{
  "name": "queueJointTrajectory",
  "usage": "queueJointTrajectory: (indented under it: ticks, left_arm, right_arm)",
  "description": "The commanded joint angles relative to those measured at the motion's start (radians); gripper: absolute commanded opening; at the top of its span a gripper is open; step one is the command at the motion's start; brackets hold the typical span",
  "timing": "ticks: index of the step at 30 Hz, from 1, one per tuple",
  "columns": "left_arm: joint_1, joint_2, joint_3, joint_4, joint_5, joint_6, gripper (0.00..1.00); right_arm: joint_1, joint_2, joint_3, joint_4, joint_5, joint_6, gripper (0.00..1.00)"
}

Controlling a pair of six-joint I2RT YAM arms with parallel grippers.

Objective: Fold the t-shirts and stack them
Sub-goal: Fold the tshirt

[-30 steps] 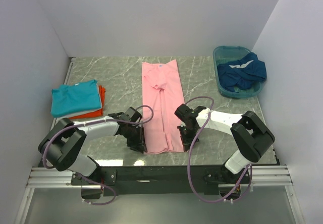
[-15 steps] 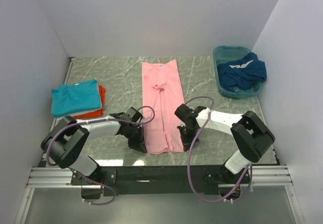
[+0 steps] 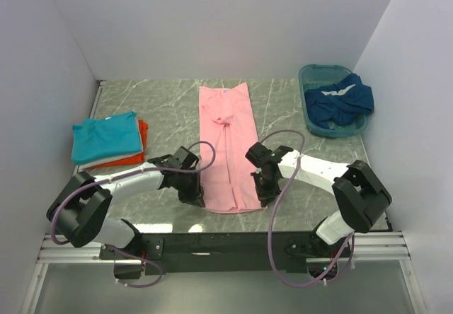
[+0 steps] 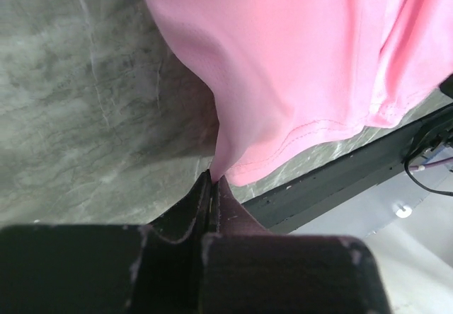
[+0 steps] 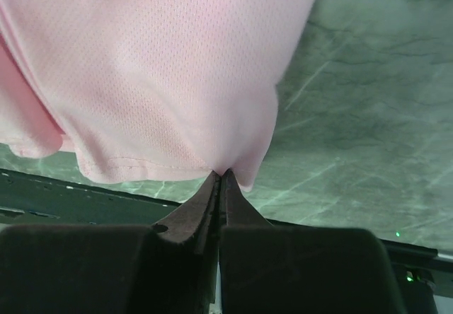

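- The pink t-shirt lies on the middle of the green marbled table. It is folded lengthwise into a narrow strip, with the neck at the far end and the hem toward the arms.
- The left tool is clenched on the near left corner of the pink t-shirt. In the left wrist view its fingertips meet on a pinch of the cloth, which rises off the table with a shadow under it.
- The right tool is clenched on the near right corner of the same shirt. In the right wrist view the tips close right at the stitched hem, and the fine mesh weave of the cloth shows.
- A small pale mark sits inside the neck of the pink t-shirt; it is too small to read.
- A teal t-shirt lies folded on top of a stack at the left side of the table, well apart from the pink one. An orange t-shirt shows under it at the right edge.
- A dark blue t-shirt with white trim lies crumpled in a teal basin at the far right corner of the table, one part hanging over the rim.
- No writing on either tool or on the basin can be made out.
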Motion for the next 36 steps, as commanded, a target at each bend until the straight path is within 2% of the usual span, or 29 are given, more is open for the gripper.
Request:
queueJointTrajectory:
  ticks: [1, 12, 20, 31, 36]
  left_arm:
    - [-0.002, -0.022, 0.079, -0.035, -0.044, 0.035, 0.0]
    - [0.002, 0.017, 0.233, -0.118, -0.144, 0.114, 0.0]
    - [0.068, 0.047, 0.311, -0.117, -0.157, 0.17, 0.0]
    - [0.165, 0.15, 0.455, -0.062, -0.137, 0.236, 0.0]
    - [0.222, 0.195, 0.473, -0.005, -0.127, 0.236, 0.0]
  right_arm:
    - [-0.003, -0.055, 0.073, -0.057, 0.066, 0.019, 0.0]
    - [-0.034, -0.056, 0.196, -0.103, 0.131, 0.008, 0.0]
    - [-0.075, -0.013, 0.317, -0.112, 0.183, -0.022, 0.0]
    - [-0.152, 0.151, 0.558, -0.103, 0.244, -0.119, 0.0]
    - [-0.202, 0.227, 0.662, -0.085, 0.252, -0.143, 0.0]
